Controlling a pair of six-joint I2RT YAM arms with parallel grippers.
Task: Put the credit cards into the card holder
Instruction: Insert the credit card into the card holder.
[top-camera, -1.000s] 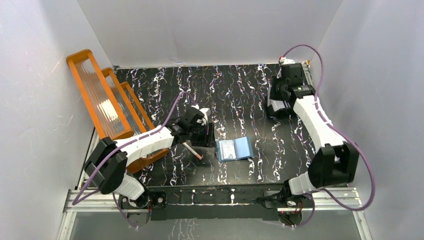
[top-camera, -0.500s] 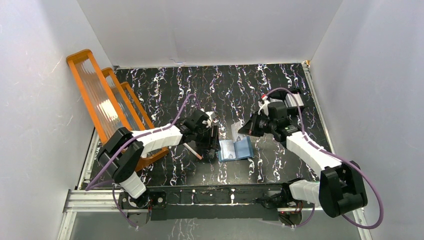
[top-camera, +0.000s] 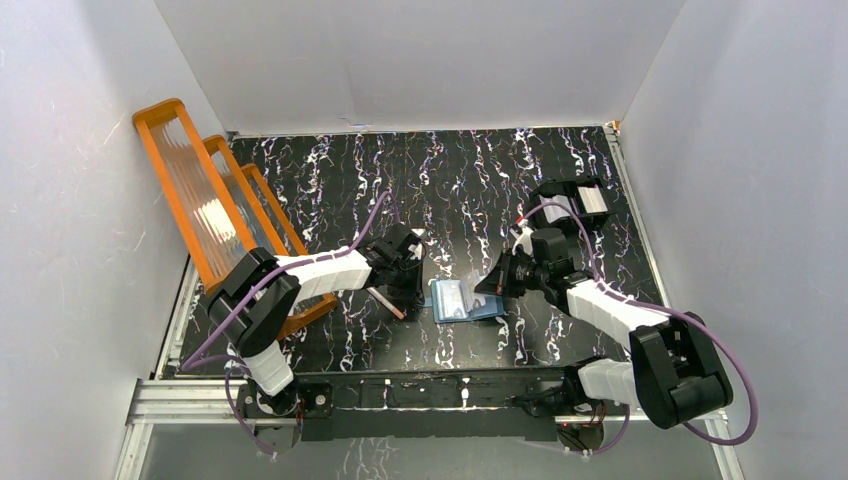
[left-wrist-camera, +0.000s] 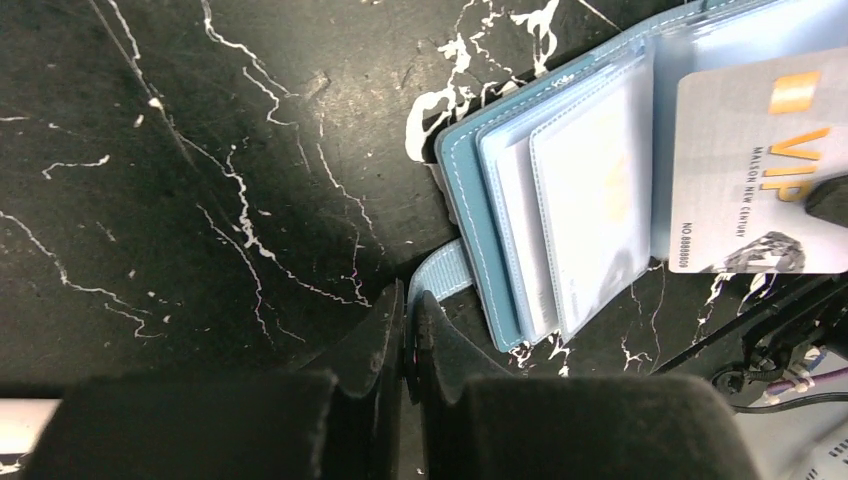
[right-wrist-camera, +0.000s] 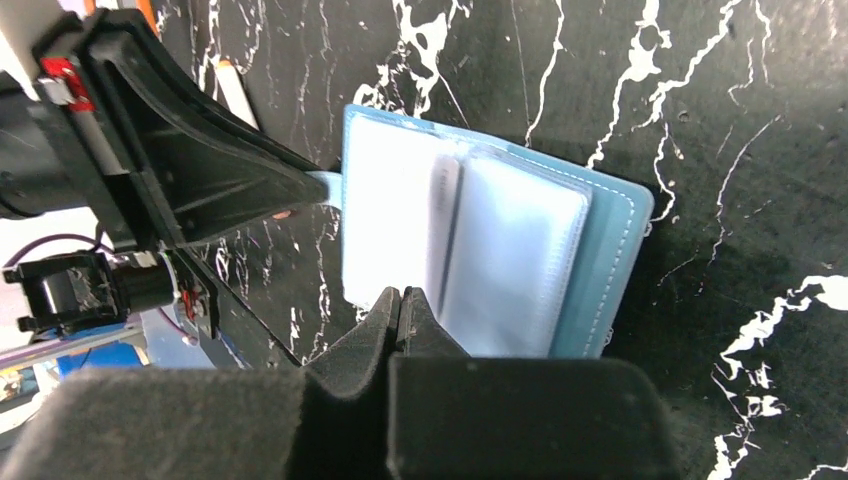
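Observation:
The teal-blue card holder lies open on the black marbled table, its clear pockets facing up. My left gripper is at its left edge, jaws shut on the little snap tab; in the left wrist view that gripper pinches the tab's end. My right gripper comes from the right and is shut on a silver-grey credit card marked VIP, held low over the open holder. In the right wrist view its jaws meet just above the holder's inner pages.
A big orange ribbed rack stands along the left wall. A thin pink-brown stick lies just left of the holder, under my left arm. A black tray with a pale card in it sits at the back right.
My right arm swung from the back-right tray down to the holder, carrying the silver card. My left gripper moved onto the snap tab and shut on it.

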